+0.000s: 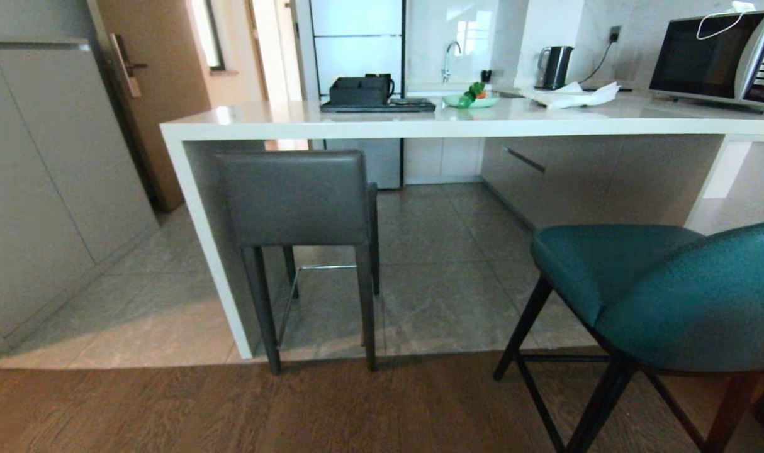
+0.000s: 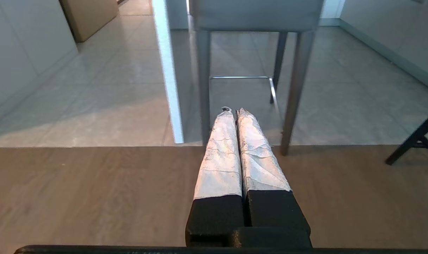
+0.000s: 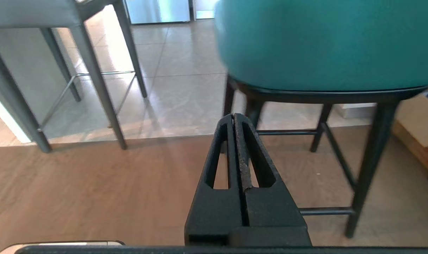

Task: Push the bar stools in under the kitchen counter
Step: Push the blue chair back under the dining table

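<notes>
White speckled stone forms the long kitchen surface [image 1: 382,123], which runs across the upper half of the head frame and ends in a white slab panel at centre left. Just right of that panel stands the dark grey leather bar stool with a boxy low back and square dark legs [image 1: 297,198]; its seat is tucked beneath the worktop edge, while its nearest legs rest at the seam where grey tile meets brown wood flooring [image 1: 231,409]. At lower right of the head frame, the teal leather bar stool with a rounded back and thin black legs [image 1: 659,292] stands out from the surface, its legs on the wood flooring.

Neither arm shows in the head frame. In the left wrist frame, the left tool [image 2: 231,111], fingers wrapped in pale covering, is pressed narrow and holds nothing, aimed toward the grey stool's legs. In the right wrist frame, the black right tool [image 3: 234,116] is likewise pinched together and empty, near the teal stool's legs.

On the surface at upper right sit a silver microwave [image 1: 719,56] and a dark kettle [image 1: 555,66].
</notes>
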